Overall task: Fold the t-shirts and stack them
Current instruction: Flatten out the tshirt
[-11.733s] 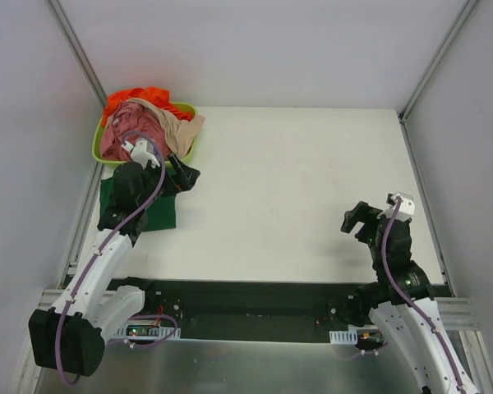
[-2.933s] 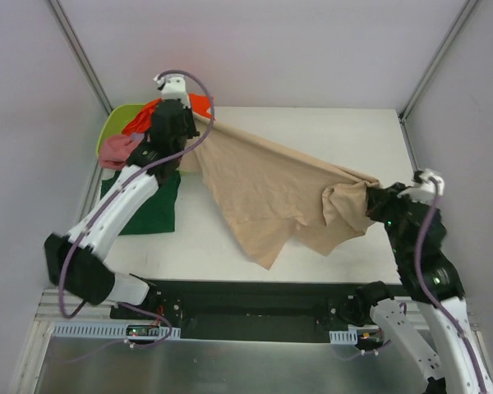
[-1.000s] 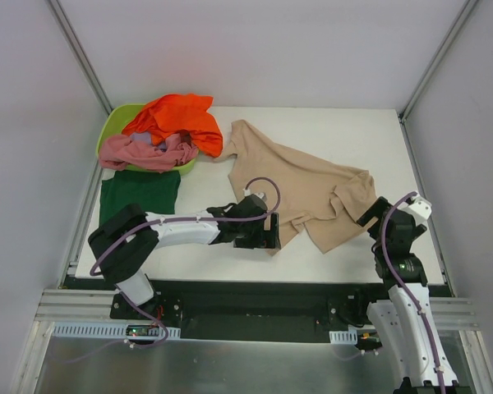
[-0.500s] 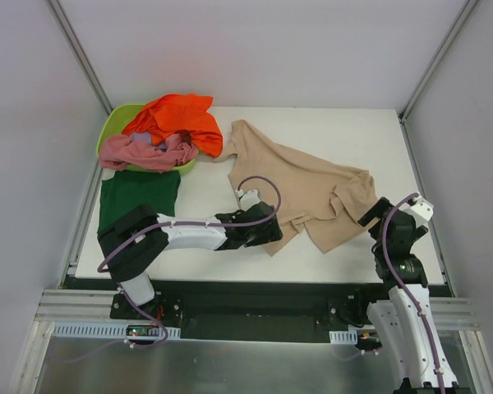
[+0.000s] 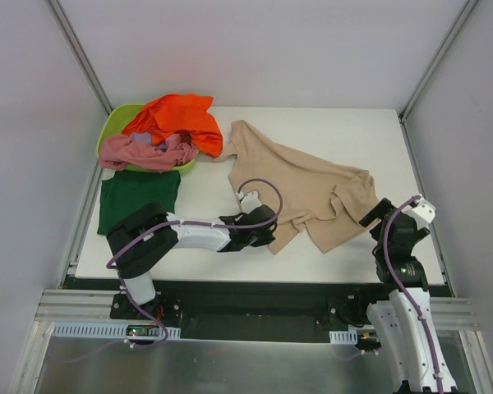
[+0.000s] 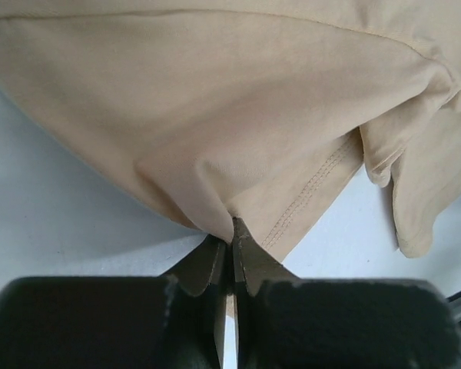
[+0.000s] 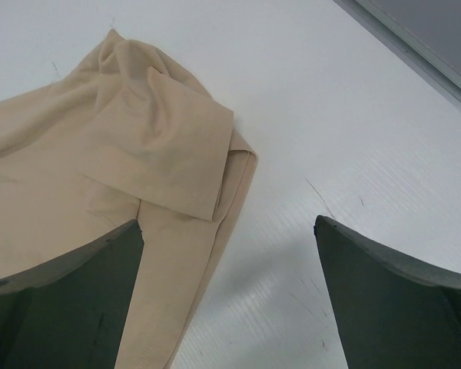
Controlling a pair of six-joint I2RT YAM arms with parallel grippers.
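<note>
The beige t-shirt (image 5: 304,185) lay rumpled mid-counter (image 5: 329,131), collar toward 11 o'clock. The left claw (image 6: 230,238) pinched its hem at 6 o'clock; the right claw (image 7: 227,227) hung spread at 4 o'clock. Light, limp cloth, probably best gripped at corners.

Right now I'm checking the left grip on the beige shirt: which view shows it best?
Left wrist: left gripper shut on the beige shirt hem. Top external hides the pinch; right wrist shows only cloth.
</note>
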